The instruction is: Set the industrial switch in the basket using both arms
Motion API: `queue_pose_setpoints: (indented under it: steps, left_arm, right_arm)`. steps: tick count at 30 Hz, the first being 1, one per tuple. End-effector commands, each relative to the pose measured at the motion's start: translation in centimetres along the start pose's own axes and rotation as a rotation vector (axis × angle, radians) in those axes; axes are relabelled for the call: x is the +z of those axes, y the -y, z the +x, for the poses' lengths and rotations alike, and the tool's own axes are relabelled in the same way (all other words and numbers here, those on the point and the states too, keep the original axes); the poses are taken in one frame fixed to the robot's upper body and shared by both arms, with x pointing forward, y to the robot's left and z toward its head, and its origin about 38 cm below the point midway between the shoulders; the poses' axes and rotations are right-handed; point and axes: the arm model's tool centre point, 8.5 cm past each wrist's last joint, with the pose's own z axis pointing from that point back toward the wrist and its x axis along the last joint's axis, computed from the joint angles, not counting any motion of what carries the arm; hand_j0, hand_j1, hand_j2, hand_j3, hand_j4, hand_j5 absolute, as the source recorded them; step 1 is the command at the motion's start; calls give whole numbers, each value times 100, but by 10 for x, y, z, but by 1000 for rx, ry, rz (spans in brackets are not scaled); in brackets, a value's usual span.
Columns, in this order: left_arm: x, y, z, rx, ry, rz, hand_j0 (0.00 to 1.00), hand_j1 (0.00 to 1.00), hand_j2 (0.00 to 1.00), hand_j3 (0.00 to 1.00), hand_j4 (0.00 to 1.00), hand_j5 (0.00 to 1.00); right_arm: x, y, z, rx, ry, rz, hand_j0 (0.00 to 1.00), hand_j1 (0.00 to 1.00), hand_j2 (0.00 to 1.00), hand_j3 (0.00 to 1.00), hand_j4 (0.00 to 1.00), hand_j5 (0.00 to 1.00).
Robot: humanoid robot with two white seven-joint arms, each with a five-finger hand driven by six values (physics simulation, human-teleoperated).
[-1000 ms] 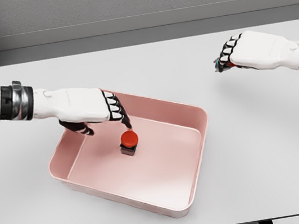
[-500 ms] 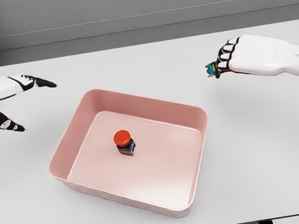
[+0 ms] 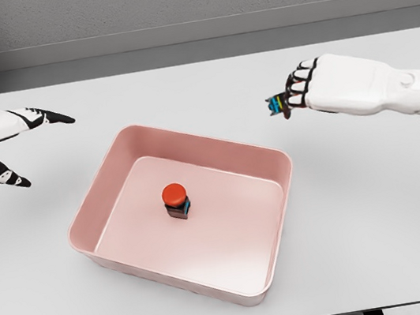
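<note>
A pink basket (image 3: 280,270) sits in the middle of the white table. Inside it stands an industrial switch (image 3: 175,200) with a red round button on a dark body, upright on the basket floor. My left hand (image 3: 26,134) hovers over the table at the far left, fingers spread and empty, well clear of the basket. My right hand (image 3: 288,95) is above the table beyond the basket's far right corner, fingers curled on a second small switch (image 3: 275,104) with teal and red parts showing at the fingertips.
The white table (image 3: 377,203) stretches wide on all sides of the basket, ending at a grey wall behind. Its front edge runs along the bottom of the view.
My left hand let go of the red-button switch in the basket and drew back to the far left. My right hand, still holding its switch, has drifted left toward the basket.
</note>
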Motion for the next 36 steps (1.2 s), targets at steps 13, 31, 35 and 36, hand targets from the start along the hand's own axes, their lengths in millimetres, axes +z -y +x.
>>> queue_pose_setpoints:
  steps: [13, 31, 35, 36]
  left_arm:
    - [-16, 2, 5, 4, 34, -12, 100, 100, 100, 100, 100, 100]
    - [-30, 3, 15, -3, 75, -26, 100, 100, 100, 100, 100, 100]
    - [-30, 4, 15, -2, 75, -27, 100, 100, 100, 100, 100, 100]
    - [-30, 4, 15, -2, 75, -27, 100, 100, 100, 100, 100, 100]
  right_arm:
    - [-24, -1, 18, -68, 60, -69, 53, 53, 53, 53, 53, 53]
    - [-49, -7, 40, -130, 147, -94, 63, 63, 63, 63, 63, 63]
    - [-54, -12, 47, -140, 169, -84, 65, 65, 65, 65, 65, 65]
    - [-57, -10, 48, -140, 175, -92, 67, 67, 67, 67, 67, 67]
